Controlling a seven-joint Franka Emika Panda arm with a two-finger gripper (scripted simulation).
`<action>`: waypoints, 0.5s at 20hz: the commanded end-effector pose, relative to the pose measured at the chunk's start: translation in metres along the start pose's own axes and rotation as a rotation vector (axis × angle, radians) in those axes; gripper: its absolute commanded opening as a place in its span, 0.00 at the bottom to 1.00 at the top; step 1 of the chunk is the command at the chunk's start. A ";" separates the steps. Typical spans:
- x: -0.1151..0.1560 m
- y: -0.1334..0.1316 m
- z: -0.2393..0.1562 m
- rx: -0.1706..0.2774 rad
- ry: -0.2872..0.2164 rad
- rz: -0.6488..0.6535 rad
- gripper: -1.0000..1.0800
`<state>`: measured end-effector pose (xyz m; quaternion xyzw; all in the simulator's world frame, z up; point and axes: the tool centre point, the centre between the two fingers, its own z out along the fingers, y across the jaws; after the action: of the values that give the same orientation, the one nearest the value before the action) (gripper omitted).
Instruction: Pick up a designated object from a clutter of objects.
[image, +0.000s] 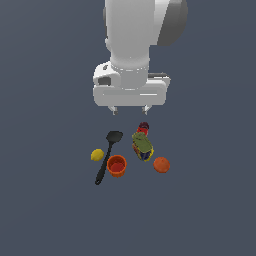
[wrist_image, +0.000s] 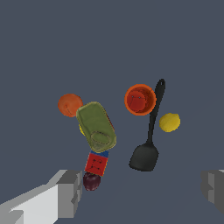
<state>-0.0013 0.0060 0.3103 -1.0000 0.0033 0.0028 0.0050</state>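
The gripper (image: 130, 111) hangs spread wide and empty above the clutter, touching nothing. Nearest beneath it lies a dark plum (wrist_image: 91, 180), clear in the wrist view but only a dark-red speck in the exterior view. Just beyond sits the red-and-blue block (wrist_image: 96, 163), then the green-topped box (image: 143, 146), tilted; only the exterior view shows its dark blue side with yellow marks. Farther out are the black spatula (image: 107, 156), orange-red cup (image: 117, 165), orange (image: 161, 164) and lemon (image: 97, 155).
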 end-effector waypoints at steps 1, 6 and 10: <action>0.000 0.000 0.000 0.000 0.000 0.000 0.96; 0.006 -0.003 -0.013 0.014 0.033 0.014 0.96; 0.010 -0.005 -0.024 0.024 0.056 0.029 0.96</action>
<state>0.0077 0.0100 0.3311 -0.9995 0.0154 -0.0218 0.0154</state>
